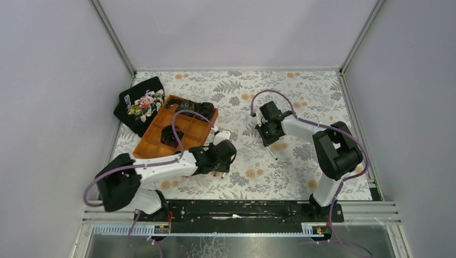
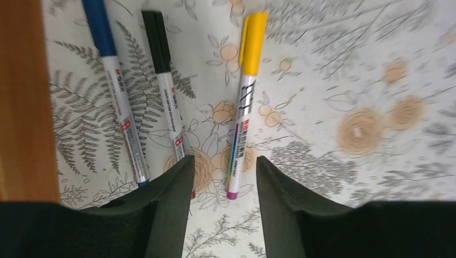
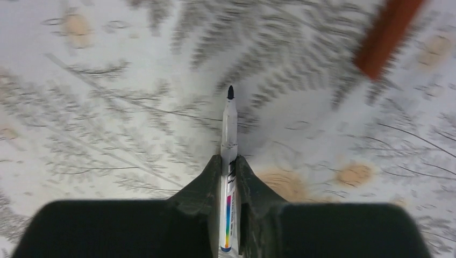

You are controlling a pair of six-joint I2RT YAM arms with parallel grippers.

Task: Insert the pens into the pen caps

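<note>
In the left wrist view three capped pens lie side by side on the floral mat: a blue-capped one (image 2: 115,91), a black-capped one (image 2: 164,80) and a yellow-capped one (image 2: 244,102). My left gripper (image 2: 225,164) is open and empty just above their near ends; in the top view (image 1: 221,171) it hides them. My right gripper (image 3: 228,161) is shut on an uncapped pen (image 3: 229,123) whose dark tip points away, above the mat. That pen sticks out below the gripper (image 1: 268,142) in the top view (image 1: 272,153). A blurred red cap-like piece (image 3: 387,35) lies at the upper right.
An orange compartment tray (image 1: 156,134) stands left of my left gripper, its edge close in the left wrist view (image 2: 21,97). Dark items (image 1: 201,107) sit in its far compartments. A black cloth with embroidered flowers (image 1: 141,102) lies behind it. Walls enclose the mat.
</note>
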